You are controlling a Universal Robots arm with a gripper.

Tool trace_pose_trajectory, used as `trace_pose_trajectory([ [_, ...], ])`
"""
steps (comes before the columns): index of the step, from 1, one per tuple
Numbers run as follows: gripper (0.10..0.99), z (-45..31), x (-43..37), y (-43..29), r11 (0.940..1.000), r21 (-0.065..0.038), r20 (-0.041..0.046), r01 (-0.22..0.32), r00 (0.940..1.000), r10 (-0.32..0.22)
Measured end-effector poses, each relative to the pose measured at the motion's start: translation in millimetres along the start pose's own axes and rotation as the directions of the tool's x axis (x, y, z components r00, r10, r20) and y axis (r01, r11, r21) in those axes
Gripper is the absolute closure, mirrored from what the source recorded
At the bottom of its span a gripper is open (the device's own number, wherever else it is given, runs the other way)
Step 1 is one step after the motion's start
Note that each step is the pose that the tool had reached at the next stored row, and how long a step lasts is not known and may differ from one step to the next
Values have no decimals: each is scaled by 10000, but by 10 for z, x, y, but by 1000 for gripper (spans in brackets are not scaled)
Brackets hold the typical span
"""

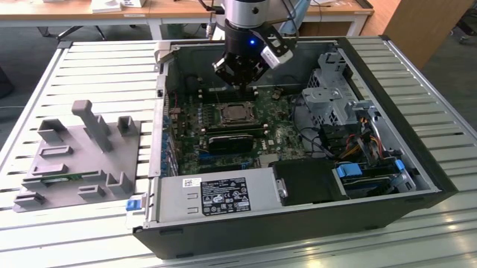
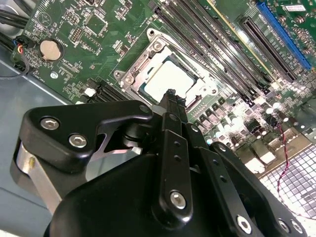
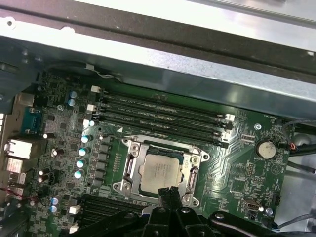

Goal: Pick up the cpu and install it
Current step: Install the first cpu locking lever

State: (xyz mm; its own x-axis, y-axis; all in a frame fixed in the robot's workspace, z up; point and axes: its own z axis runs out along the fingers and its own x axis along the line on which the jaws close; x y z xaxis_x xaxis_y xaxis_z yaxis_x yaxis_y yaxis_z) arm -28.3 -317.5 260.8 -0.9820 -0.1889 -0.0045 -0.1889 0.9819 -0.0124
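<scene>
Already the cpu (image 3: 160, 170) lies in its socket (image 3: 129, 168) on the motherboard (image 3: 237, 163), and the gripper (image 3: 168, 191) hovers just above with jaws closed and empty, so the placing step looks done.

A workbench of pale slatted metal rails (image 1: 97, 67) fills most of the exterior view. Behind it stands a wooden desk (image 1: 67, 12) with white legs and papers on top. A wooden panel (image 1: 425, 25) rises at the exterior view's right, over grey floor (image 1: 466, 61). Even, soft light.
</scene>
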Motion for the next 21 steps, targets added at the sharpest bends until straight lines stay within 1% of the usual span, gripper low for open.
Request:
trace_pose_trajectory([
  [21,980,0,0,0,9985,-3,7,545,9985,-545],
])
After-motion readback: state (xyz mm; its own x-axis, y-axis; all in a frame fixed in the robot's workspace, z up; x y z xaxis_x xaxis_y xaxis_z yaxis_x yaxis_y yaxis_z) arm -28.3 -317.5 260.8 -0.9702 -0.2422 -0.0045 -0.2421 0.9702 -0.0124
